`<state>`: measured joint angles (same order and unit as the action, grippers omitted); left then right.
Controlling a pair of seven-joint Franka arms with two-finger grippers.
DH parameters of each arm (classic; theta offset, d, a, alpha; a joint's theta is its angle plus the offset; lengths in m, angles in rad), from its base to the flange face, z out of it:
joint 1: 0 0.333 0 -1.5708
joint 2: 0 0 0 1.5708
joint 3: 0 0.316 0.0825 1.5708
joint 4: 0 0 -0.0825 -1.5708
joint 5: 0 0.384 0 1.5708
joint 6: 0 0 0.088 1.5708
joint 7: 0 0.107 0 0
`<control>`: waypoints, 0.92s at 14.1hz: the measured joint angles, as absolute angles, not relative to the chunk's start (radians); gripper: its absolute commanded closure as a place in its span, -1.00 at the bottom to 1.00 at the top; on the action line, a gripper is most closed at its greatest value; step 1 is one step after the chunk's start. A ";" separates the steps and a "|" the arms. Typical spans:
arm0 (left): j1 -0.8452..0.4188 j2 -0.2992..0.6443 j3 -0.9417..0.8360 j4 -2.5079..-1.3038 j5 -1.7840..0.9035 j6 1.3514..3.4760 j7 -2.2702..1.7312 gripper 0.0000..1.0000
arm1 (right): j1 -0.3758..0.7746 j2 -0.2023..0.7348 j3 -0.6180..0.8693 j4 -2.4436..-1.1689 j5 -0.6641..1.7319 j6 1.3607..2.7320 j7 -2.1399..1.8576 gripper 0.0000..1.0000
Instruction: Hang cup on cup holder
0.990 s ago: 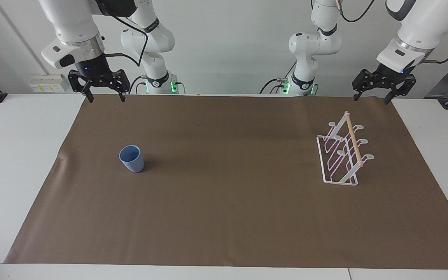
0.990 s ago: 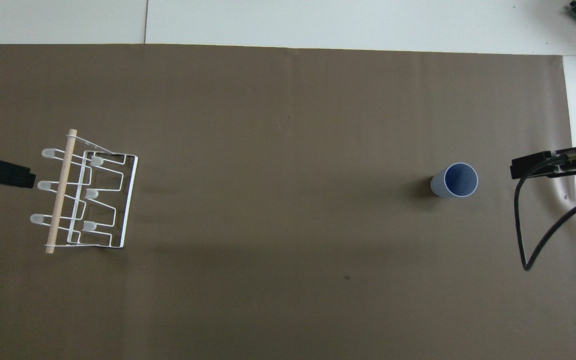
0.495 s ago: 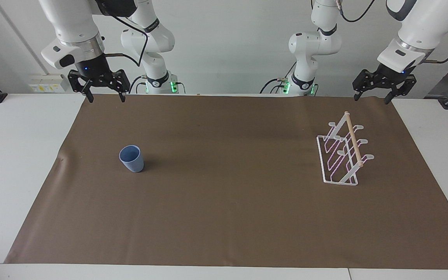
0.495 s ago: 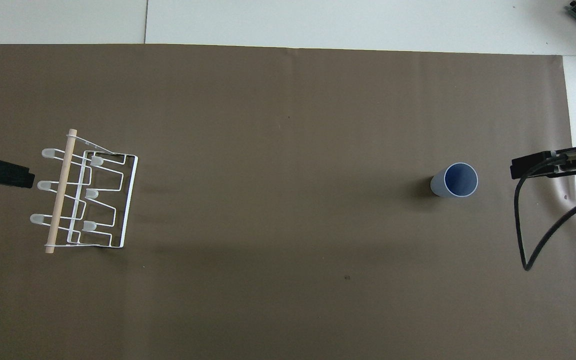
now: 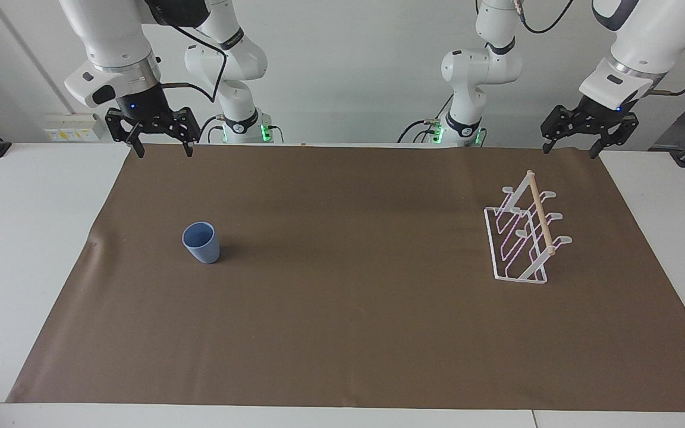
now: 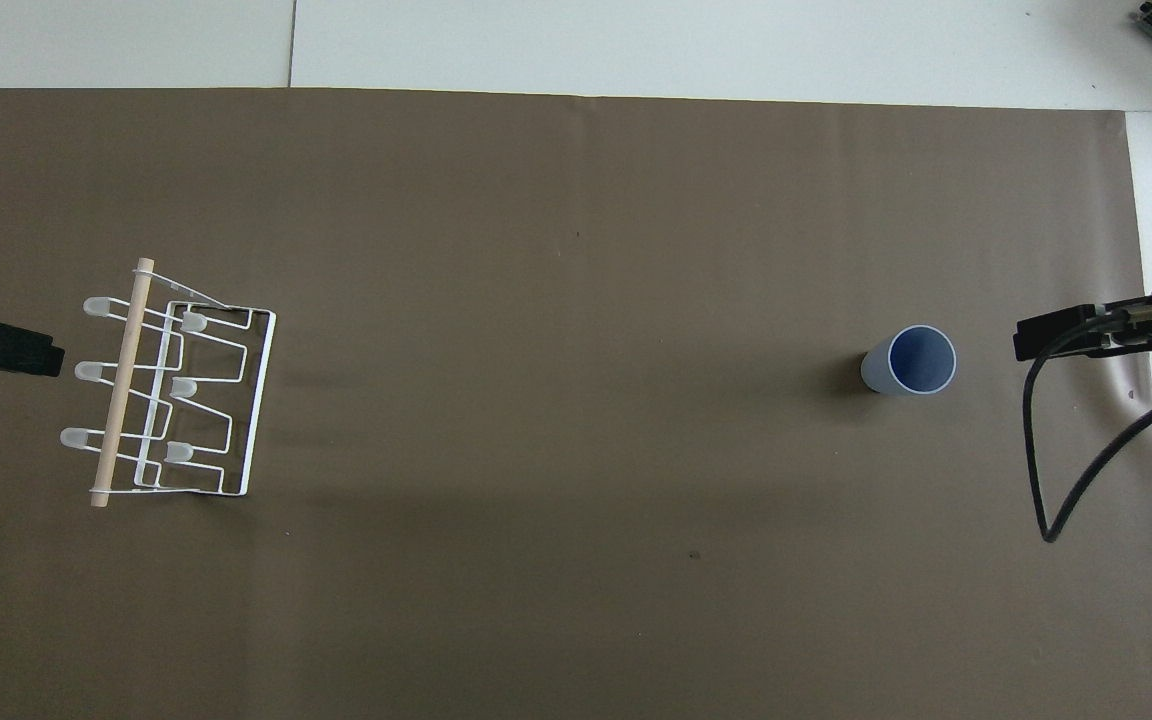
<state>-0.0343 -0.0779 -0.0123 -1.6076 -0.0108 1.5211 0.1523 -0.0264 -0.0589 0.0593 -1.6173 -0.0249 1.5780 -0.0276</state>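
The light-blue cup [image 5: 201, 242] stands upright, mouth up, on the brown mat toward the right arm's end; it also shows in the overhead view [image 6: 911, 360]. The white wire cup holder [image 5: 524, 238] with its wooden dowel stands on the mat toward the left arm's end, and also shows in the overhead view [image 6: 171, 395]; nothing hangs on it. My right gripper [image 5: 161, 148] [image 6: 1051, 335] is open and empty, raised over the mat's end beside the cup. My left gripper [image 5: 571, 147] [image 6: 26, 352] is open and empty, raised over the mat's end beside the holder.
The brown mat [image 5: 348, 309] covers most of the white table [image 5: 15, 249]. A black cable [image 6: 1046, 470] loops down from the right arm over the mat's end. Wall sockets [image 5: 72, 126] sit by the right arm's end.
Both grippers have shifted only very slightly in the air. The cup and the cup holder have not moved.
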 measured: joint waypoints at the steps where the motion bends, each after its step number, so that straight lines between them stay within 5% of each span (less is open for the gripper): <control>1: -0.034 -0.078 -0.012 -1.608 -0.011 1.521 0.152 -1.00 | -0.030 -0.060 0.059 -1.621 -0.018 1.579 -0.028 -1.00; 6: -0.034 -0.078 -0.012 -1.608 -0.011 1.521 0.152 -1.00 | -0.062 -0.089 0.058 -1.723 -0.014 1.714 -0.069 -1.00; 13: -0.034 -0.078 -0.012 -1.608 -0.002 1.521 0.113 -1.00 | -0.088 -0.088 0.057 -2.058 -0.013 2.149 -0.157 -1.00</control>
<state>-0.0343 -0.0782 -0.0123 -1.6077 -0.0022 1.5211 0.1128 -0.0878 -0.0881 0.0573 -2.0580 -0.0131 2.1488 -0.1570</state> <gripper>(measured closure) 0.000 0.000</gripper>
